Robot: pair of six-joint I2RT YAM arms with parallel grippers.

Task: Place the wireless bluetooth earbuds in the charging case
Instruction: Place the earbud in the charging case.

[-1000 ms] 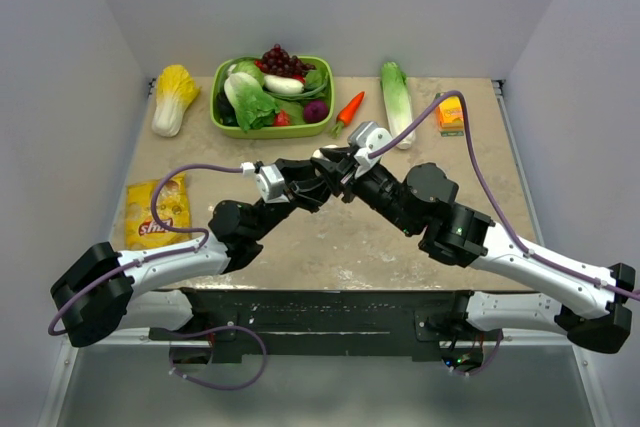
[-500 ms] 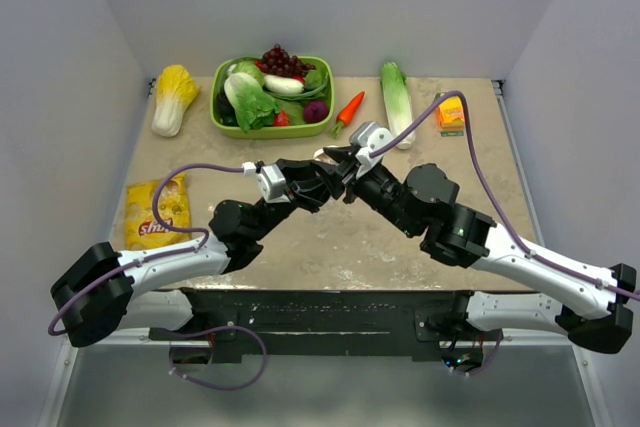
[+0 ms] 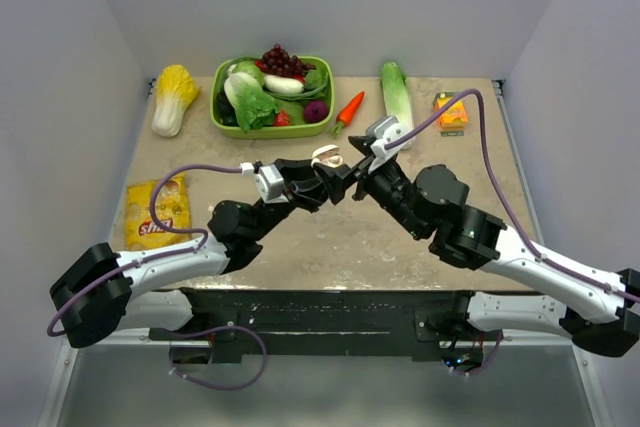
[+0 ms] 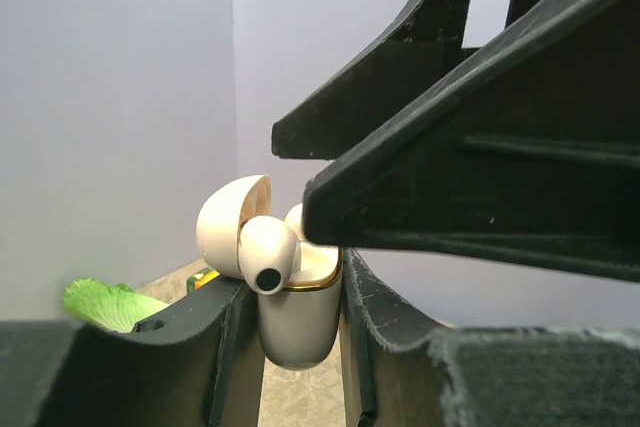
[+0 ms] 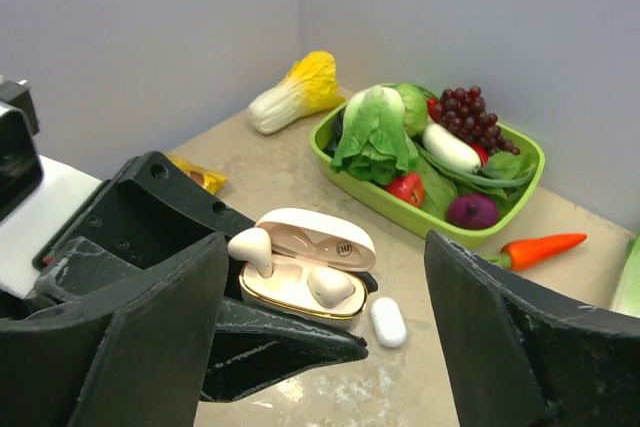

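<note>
Table (image 3: pixel 330 237), mottled beige: in the top view its middle is hidden by the two arms, which meet there. Green basket (image 5: pixel 520 172), at the far edge left of centre: holds lettuce (image 5: pixel 375 137), dark grapes (image 5: pixel 465 107), a white radish (image 5: pixel 450 147), a purple bulb (image 5: pixel 472 212) and a red piece (image 5: pixel 405 187); whatever lies beneath them is hidden. Right gripper (image 5: pixel 325 247): fingers spread wide, holding nothing, poised near the case; in the left wrist view its black fingers block the upper right of the frame. Left gripper (image 4: pixel 295 282): jaws clamped on the body of the charging case (image 5: pixel 300 292), which is held clear of the table near its centre with the lid hinged open; the fingers mask the case's lower sides. Wireless bluetooth earbuds (image 5: pixel 328 287), two: one lies seated in a well of the case; the second earbud (image 5: pixel 250 247) stands at the opposite end beside the lid, and whether it is fully seated cannot be told. Small white oblong piece (image 5: pixel 387 322), on the table just beside the case: what it is cannot be made out.
</note>
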